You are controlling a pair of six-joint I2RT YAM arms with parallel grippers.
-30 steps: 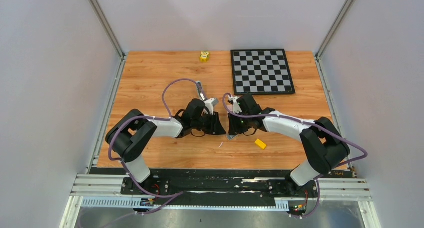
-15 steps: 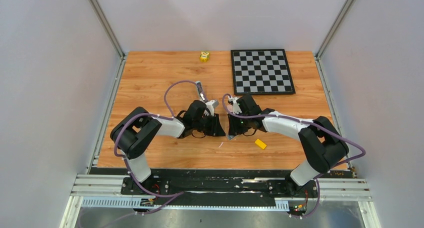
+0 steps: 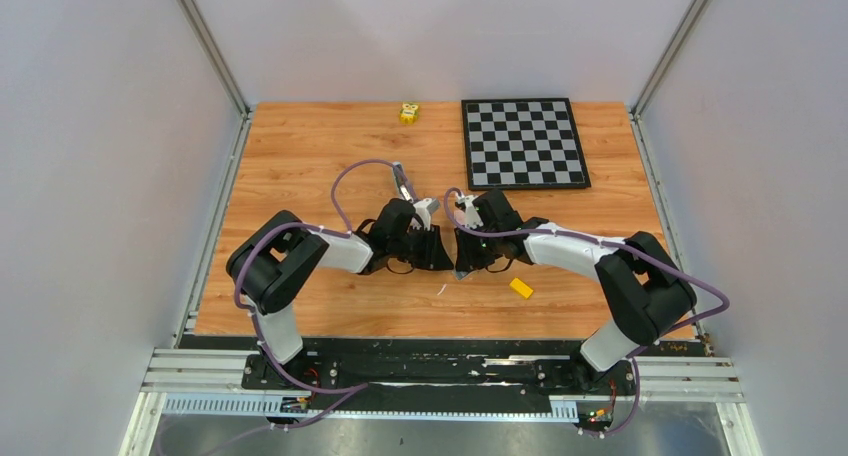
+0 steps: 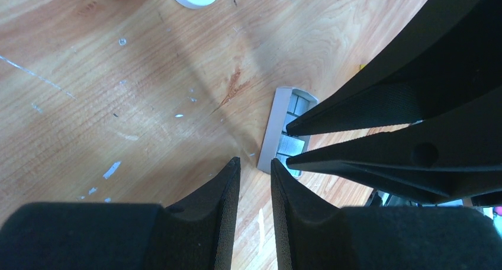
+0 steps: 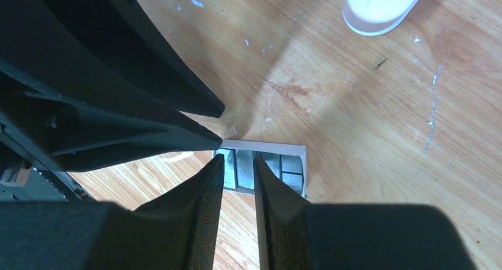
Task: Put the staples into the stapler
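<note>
Where grey walls (image 3: pixel 100 176) enclose wooden tabletop (image 3: pixel 300 146), chessboard (image 3: pixel 524 143), staples (image 5: pixel 291 164) lie apart.

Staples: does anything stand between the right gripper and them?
Nothing visible does. The right gripper straddles the staples in their open tray; the left gripper sits at the tray's corner, beside them.

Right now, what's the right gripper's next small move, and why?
Probably ease the right gripper down and close on a block of the staples: its tips sit over the small grey box holding them, narrowly apart, with no clear pinch yet. The left gripper is beside the box.
</note>
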